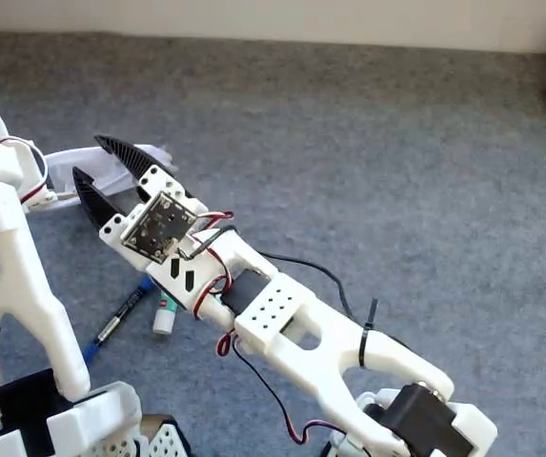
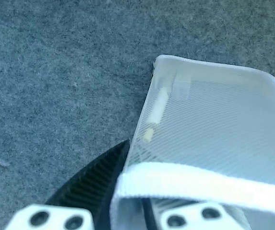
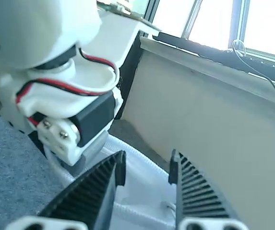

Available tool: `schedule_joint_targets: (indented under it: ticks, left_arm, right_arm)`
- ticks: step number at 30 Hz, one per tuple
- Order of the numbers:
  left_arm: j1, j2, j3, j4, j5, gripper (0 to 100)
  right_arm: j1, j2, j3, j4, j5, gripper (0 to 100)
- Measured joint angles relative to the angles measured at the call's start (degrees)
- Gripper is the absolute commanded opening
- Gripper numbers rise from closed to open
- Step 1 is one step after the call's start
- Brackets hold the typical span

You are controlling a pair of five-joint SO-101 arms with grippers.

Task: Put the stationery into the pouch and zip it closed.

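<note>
- Two arms: the right gripper [image 1: 90, 160] gapes just above one white mesh pouch [image 1: 68, 176]. The left gripper [image 2: 135, 187] clamps the pouch's rim, one jaw hidden behind mesh.
- The pouch, at 10 o'clock, is partly covered by both arms, its pale contents indistinct.
- One pen [image 1: 118, 322] and one small tube [image 1: 164, 314] lie outside it at 7 o'clock.

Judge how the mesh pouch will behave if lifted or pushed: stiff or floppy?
Probably floppy: the pouch is thin see-through mesh, with only its white edge band looking firmer. Likely light: one small item shows inside. The carpet should resist sliding.
</note>
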Motion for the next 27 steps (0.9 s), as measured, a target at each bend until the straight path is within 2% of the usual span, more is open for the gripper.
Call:
schedule_joint_targets:
  ticks: [6,16,23,27]
  left_arm:
    - [0.00,0.00,0.00,0.00,0.00,1]
    - [0.00,0.00,0.00,0.00,0.00,1]
    - [0.00,0.00,0.00,-1.05,0.00,1]
    - [-0.09,0.00,0.00,-1.32,0.26,1]
  right_arm:
    - [0.00,-6.86,0.35,2.37,0.00,13.9]
    - [2.73,-18.46,-0.26,27.78,0.00,13.9]
    - [8.35,-21.54,-8.79,46.15,0.00,13.9]
    - [9.14,-21.80,-11.60,56.00,0.00,13.9]
